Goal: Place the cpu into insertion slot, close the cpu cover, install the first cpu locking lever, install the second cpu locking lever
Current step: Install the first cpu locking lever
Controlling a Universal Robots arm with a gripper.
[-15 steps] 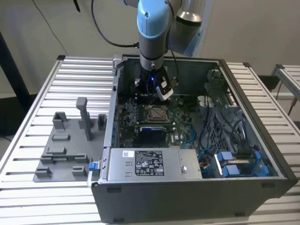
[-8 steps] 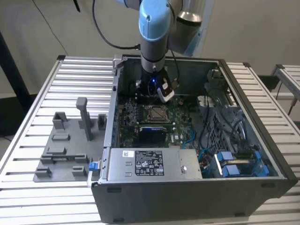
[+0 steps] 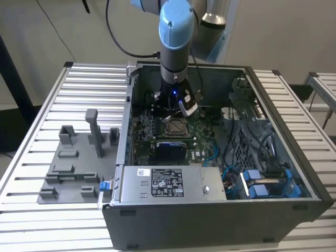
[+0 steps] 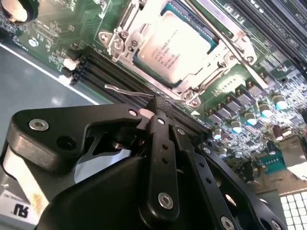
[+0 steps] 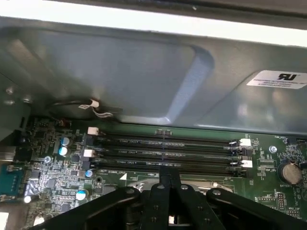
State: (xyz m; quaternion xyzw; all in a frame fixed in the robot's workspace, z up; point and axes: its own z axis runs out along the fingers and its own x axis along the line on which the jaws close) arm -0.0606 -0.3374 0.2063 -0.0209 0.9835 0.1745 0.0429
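Just beyond the tips of the pincer (image 4: 160, 104), the cpu (image 4: 175, 45) lies flat in the insertion slot (image 4: 116, 44). Its pale metal top shows through the window of the cpu cover (image 4: 212, 64), which lies down over it. The pincer's fingers are pressed together. A thin lever rod (image 4: 127, 90) runs along the slot's near edge and on past the fingertips; whether it touches them I cannot tell. A second, longer lever rod (image 4: 230, 34) lies along the far side of the cover.

Beside the insertion slot run the black memory slots (image 5: 163, 153), close under the fingertips in both wrist views. A row of small capacitors (image 4: 264, 108) stands on the green board beside the slot, and a coin battery (image 5: 286, 172) sits off to one side of the fingers. The grey case wall (image 5: 120, 72) rises just behind the memory slots.

In the exterior view the arm (image 3: 173, 31) reaches straight down into the open computer case (image 3: 273, 100). A black square patch (image 3: 169, 150) lies near the pincer, and the white-labelled grey box (image 3: 163, 184) is farther off. Blue cables (image 3: 262, 178) lie well apart toward the exterior view's right. A grey fixture plate (image 3: 79, 157) rests on the slatted table (image 3: 47, 105) outside the case.
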